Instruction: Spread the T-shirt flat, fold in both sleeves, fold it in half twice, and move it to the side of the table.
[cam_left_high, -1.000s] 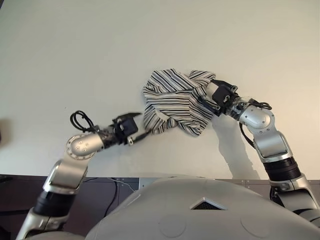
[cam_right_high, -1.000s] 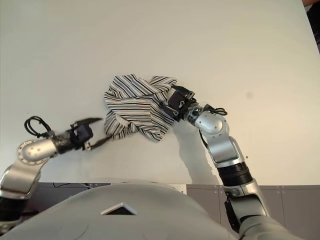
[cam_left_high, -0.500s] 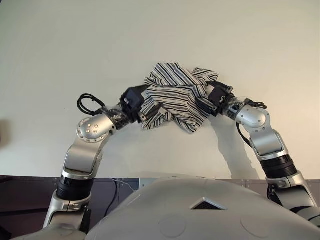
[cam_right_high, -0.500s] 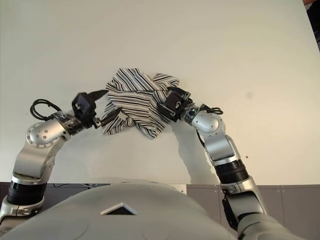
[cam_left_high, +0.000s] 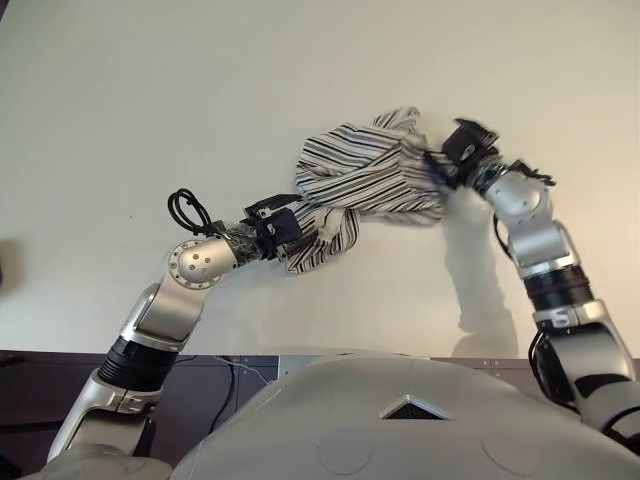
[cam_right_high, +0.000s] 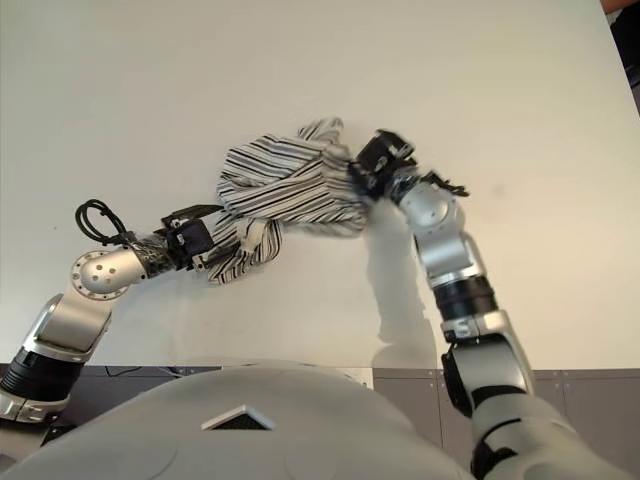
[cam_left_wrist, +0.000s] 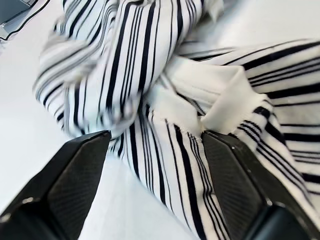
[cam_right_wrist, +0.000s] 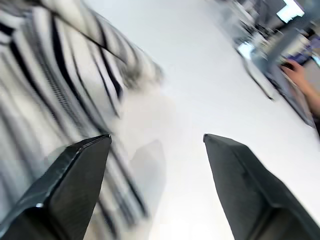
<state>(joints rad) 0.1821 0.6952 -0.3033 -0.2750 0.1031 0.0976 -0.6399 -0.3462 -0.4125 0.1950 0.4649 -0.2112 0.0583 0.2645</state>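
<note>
The black-and-white striped T-shirt lies crumpled in the middle of the white table. My left gripper is at the shirt's near left corner. It is open, with a bunched fold and a white hem lying between its fingers. My right gripper is at the shirt's far right edge, where the cloth is pulled out toward it. In the right wrist view it is open: striped cloth lies beside one finger and bare table shows between the two.
Bare tabletop stretches on all sides of the shirt. The table's front edge runs close under my arms. A small dark spot marks the surface to the right.
My left gripper has come in from the left and reached the shirt's near corner. My right gripper has swung farther away and to the right, and the shirt's right side has stretched out with it.
</note>
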